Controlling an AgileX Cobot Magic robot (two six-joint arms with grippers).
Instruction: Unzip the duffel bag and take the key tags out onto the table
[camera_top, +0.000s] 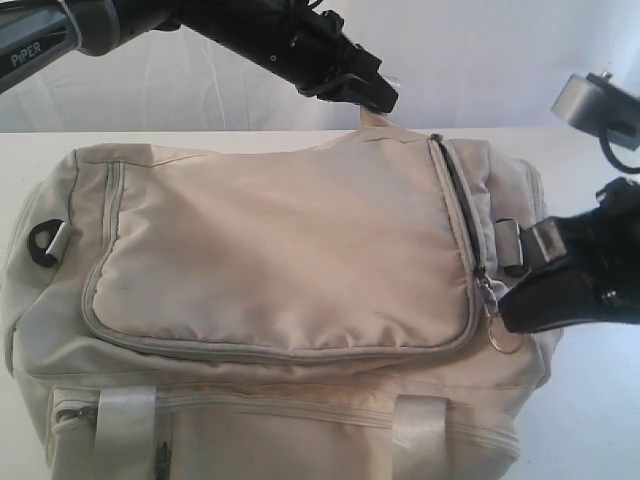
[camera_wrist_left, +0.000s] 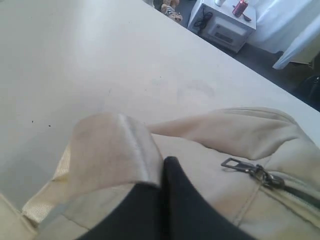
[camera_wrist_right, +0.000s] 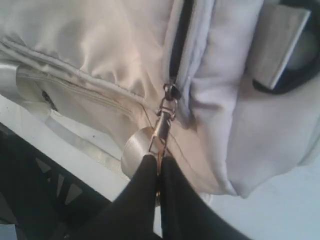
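Note:
The cream duffel bag (camera_top: 280, 240) lies across the white table (camera_top: 590, 410). Its U-shaped zip is parted a little along the right side, showing a dark gap (camera_top: 456, 190). My right gripper (camera_top: 503, 308) is shut on the metal zip pull (camera_wrist_right: 161, 131) at the flap's front right corner, just above the pull's ring (camera_top: 506, 341). At the bag's far edge my left gripper (camera_top: 378, 97) is shut on a pale webbing strap (camera_wrist_left: 112, 150), pinching it between the black fingers (camera_wrist_left: 172, 172). A second zip pull (camera_wrist_left: 242, 166) lies flat beside it. The key tags are hidden.
A black D-ring (camera_top: 43, 243) sits at the bag's left end and a strap buckle (camera_top: 511, 243) at its right end. Two webbing handles (camera_top: 125, 415) (camera_top: 420, 425) hang over the front. Beyond the table's edge stands a white cabinet (camera_wrist_left: 227, 25).

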